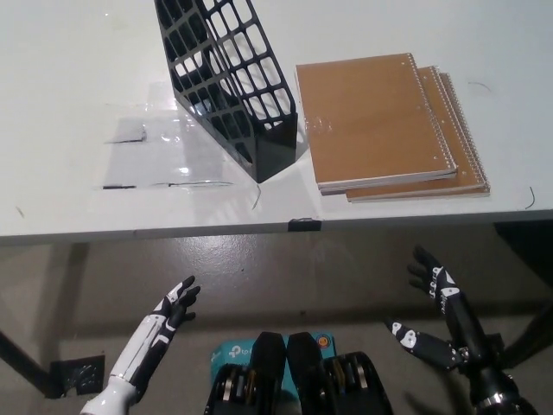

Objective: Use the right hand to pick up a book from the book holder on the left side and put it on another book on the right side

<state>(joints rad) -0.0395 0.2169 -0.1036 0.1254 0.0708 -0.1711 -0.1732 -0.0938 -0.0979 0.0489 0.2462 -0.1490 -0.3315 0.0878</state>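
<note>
The book (373, 117) already lies on another book (458, 156) at the right of the empty holder (229, 82), so the task looks finished, and the right hand (432, 316) and left hand (164, 316) hang below the table (69, 199), fingers spread, holding nothing.

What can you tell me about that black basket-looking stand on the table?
The black book holder looks like plastic, with grid walls of open square holes and a solid front lip. It stands upright on the white table, set at an angle, over a clear taped-down sheet. Through the mesh it seems empty, though I cannot see all of its inside. The brown notebooks lie just to its right; no hand touches it.
</note>
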